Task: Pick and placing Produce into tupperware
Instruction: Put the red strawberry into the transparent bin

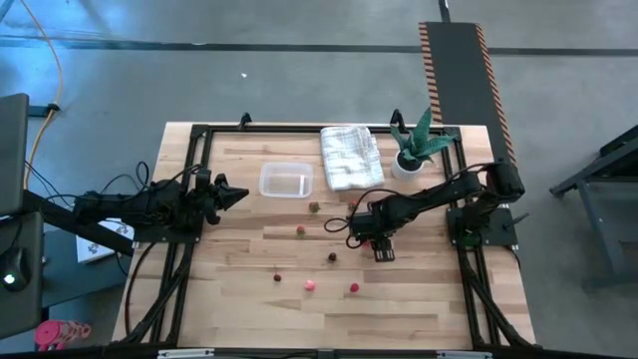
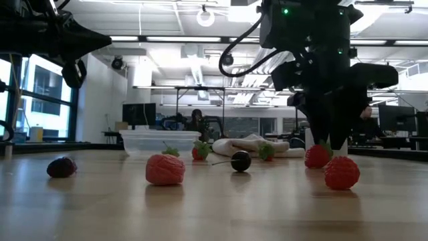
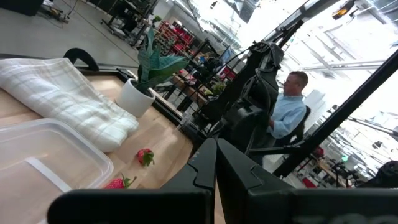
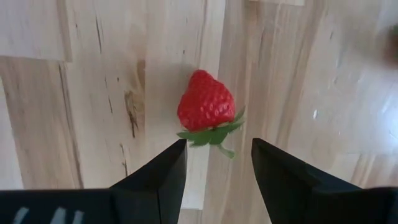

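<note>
The clear tupperware (image 1: 286,180) stands on the wooden table at the far middle. Small produce pieces lie scattered on the boards: red strawberries (image 2: 165,169) (image 2: 342,173), a dark cherry (image 2: 241,161) and a maroon berry (image 2: 61,167). My right gripper (image 4: 217,146) points down, open, over one red strawberry (image 4: 206,109) that lies on its side on the table. The fingertips stand on either side of its green leaf end without touching it. My left gripper (image 1: 239,195) waits shut at the table's left, pointing level toward the tub.
A folded white towel (image 1: 349,157) lies right of the tub, with a potted green plant (image 1: 414,150) at the far right corner. A black frame (image 1: 194,150) runs round the table's edges. Bare boards lie near the front edge (image 1: 399,309).
</note>
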`<move>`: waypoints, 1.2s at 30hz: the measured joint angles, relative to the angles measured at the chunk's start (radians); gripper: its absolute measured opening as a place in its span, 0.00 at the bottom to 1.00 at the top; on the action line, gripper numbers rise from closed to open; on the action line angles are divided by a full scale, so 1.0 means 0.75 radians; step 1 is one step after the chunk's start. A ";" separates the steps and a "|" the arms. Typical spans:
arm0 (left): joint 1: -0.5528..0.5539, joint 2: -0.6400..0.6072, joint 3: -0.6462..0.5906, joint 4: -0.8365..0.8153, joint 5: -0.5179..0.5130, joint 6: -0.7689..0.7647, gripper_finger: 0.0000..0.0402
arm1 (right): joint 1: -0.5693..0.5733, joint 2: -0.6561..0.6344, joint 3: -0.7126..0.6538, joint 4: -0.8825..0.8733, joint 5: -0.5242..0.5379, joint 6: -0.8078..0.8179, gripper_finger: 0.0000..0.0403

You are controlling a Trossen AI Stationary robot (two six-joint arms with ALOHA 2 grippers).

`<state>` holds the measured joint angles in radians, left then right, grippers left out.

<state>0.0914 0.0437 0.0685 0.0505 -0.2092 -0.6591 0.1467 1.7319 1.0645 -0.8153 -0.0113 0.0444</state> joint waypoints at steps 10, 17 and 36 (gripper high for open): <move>0.000 0.000 0.000 -0.001 0.011 -0.001 0.00 | 0.000 0.103 0.000 0.030 0.000 0.010 0.42; 0.000 0.000 0.000 0.000 0.014 -0.003 0.00 | 0.000 0.106 0.000 0.047 0.037 0.077 0.23; 0.000 0.044 0.001 0.001 -0.123 -0.039 0.00 | -0.013 -0.174 0.000 0.157 0.222 0.457 0.00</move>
<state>0.0914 0.0770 0.0689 0.0512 -0.3012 -0.6886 0.1366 1.6010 1.0645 -0.6974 0.1552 0.3872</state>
